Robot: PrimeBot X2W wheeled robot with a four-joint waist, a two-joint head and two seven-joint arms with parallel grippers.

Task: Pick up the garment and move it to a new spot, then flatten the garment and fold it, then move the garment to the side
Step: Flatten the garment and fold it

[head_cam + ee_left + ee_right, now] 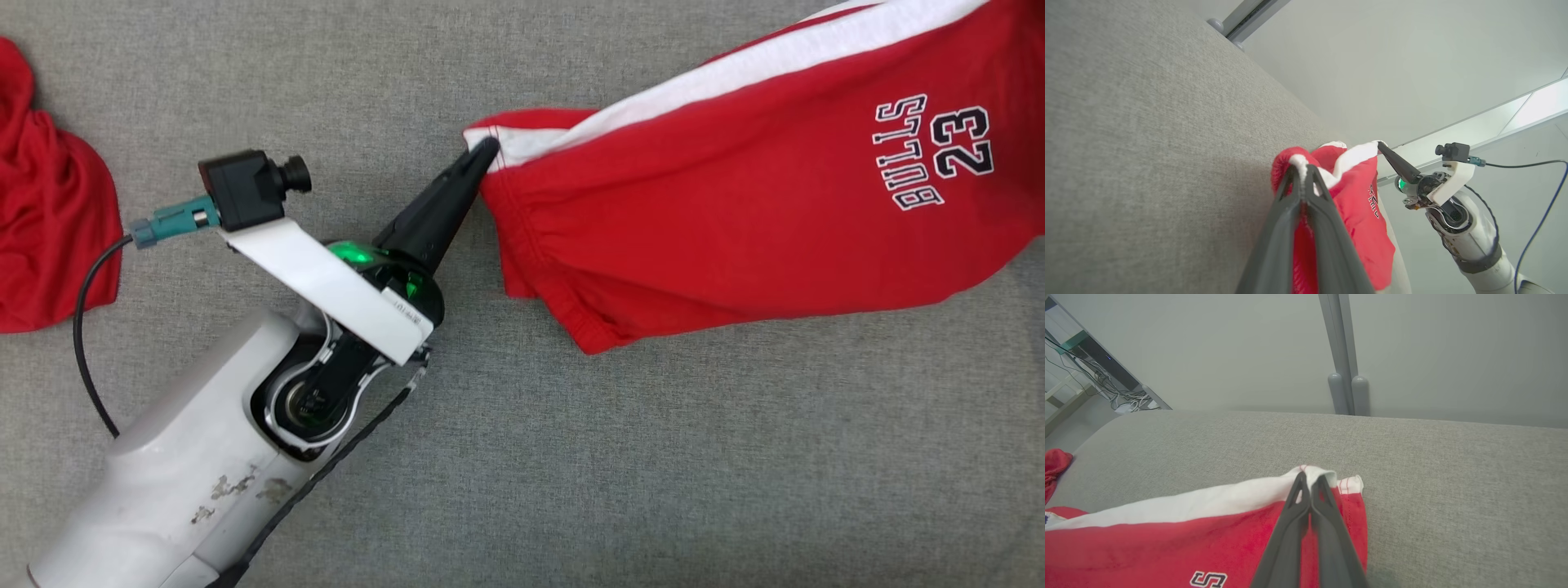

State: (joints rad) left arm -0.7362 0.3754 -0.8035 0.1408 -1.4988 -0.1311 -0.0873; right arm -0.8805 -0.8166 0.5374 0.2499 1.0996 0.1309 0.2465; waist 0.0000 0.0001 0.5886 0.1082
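the garment [735,220] is a pair of red shorts with a white stripe along its far edge and "bulls 23" printed in white, dark-outlined letters toward its right end. it stretches from the middle of the scene to the far right, layers doubled. the gathered band is at its left end, with the far corner there drawn to a point.

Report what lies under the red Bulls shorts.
The grey fabric surface runs out from beneath the shorts on every visible side. Whatever sits directly under the cloth is covered and cannot be seen.
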